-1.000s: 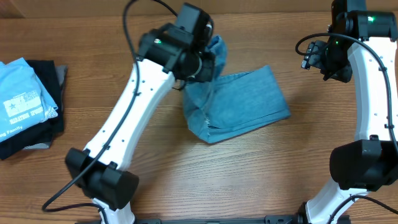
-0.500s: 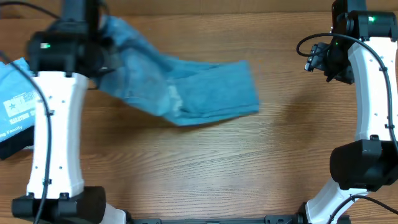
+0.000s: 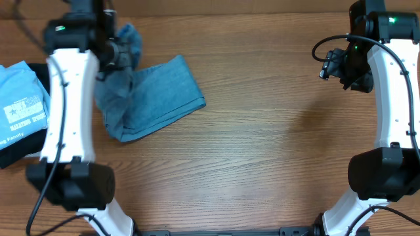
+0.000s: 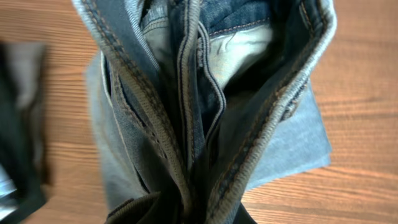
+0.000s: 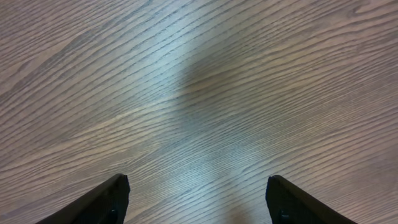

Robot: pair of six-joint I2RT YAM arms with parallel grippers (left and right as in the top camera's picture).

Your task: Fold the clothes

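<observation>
DESK: Starting at the left gripper [image 4: 193, 211]: closed or not?

PHOTO: Closed. Clamped on a thick bunch of the jeans [image 4: 199, 93]. From the left wrist, visible only as dark fingertips [image 4: 137, 213] at the bottom edge, with seams, tan stitching and a pale pocket lining stacked right above. Beyond that, a flat blue panel of denim lying on the wood of the table [image 4: 367, 93].

DESK: And from overhead?

PHOTO: Shown there, and not at the wrist: the left gripper [image 3: 123, 51] held at the far left part of the table [image 3: 262, 151], with the jeans [image 3: 154, 92] crumpled at the grip and spreading down and right into a flat folded panel on the wood.

DESK: Around that?

PHOTO: Left of the arm, a light blue T-shirt [image 3: 20, 108] with white print, lying on top of black and grey garments [image 3: 49, 72]. Near the jeans; touching or apart, impossible to tell with the arm across the gap. At the left wrist, nothing of the print, only the black and grey garments [image 4: 18, 137] and a bit of the T-shirt as a blur at the left edge.

DESK: Right side?

PHOTO: Right gripper [image 5: 198, 186] spread wide, nothing between the fingers, only bare wood grain of the table [image 5: 199, 81] below. From overhead, the right gripper [image 3: 331, 65] seen at the far right, well apart from the jeans, something impossible to read from the right wrist.
</observation>
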